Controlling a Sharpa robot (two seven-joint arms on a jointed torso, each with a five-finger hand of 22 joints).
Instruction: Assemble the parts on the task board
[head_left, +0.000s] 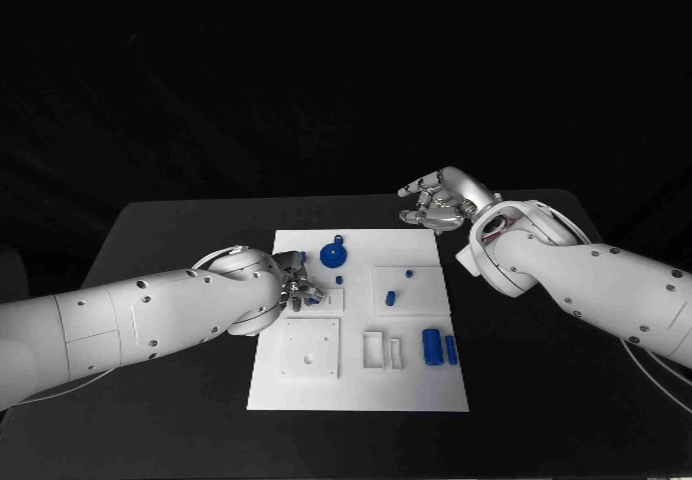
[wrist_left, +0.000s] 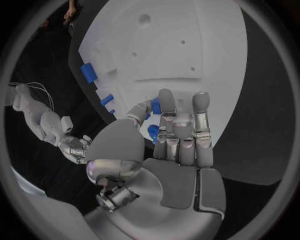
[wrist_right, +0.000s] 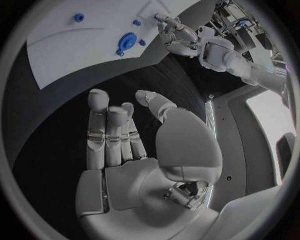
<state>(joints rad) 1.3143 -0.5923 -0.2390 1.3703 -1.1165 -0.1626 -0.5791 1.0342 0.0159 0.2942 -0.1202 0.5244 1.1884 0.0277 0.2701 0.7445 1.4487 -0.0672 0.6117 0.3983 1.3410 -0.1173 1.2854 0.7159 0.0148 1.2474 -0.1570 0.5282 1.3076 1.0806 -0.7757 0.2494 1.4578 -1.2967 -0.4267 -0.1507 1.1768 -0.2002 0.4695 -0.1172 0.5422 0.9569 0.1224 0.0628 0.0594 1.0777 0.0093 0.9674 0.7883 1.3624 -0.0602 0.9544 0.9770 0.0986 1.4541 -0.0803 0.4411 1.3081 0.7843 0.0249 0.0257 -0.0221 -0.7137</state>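
On the black bench (head_left: 173, 225) the white task board (head_left: 361, 385) lies central, the left hand (head_left: 293, 285) at its 9 o'clock edge pinching a small, light, rigid blue part (wrist_left: 154, 106) best taken by its sides, while the right hand (head_left: 440, 200) hovers partly open and empty at 1 o'clock.

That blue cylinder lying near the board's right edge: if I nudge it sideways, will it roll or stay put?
The blue cylinder lies on its side on the flat task board, so it would probably roll. It looks smooth, likely slippery to pinch. A blue bar beside it might stop it.
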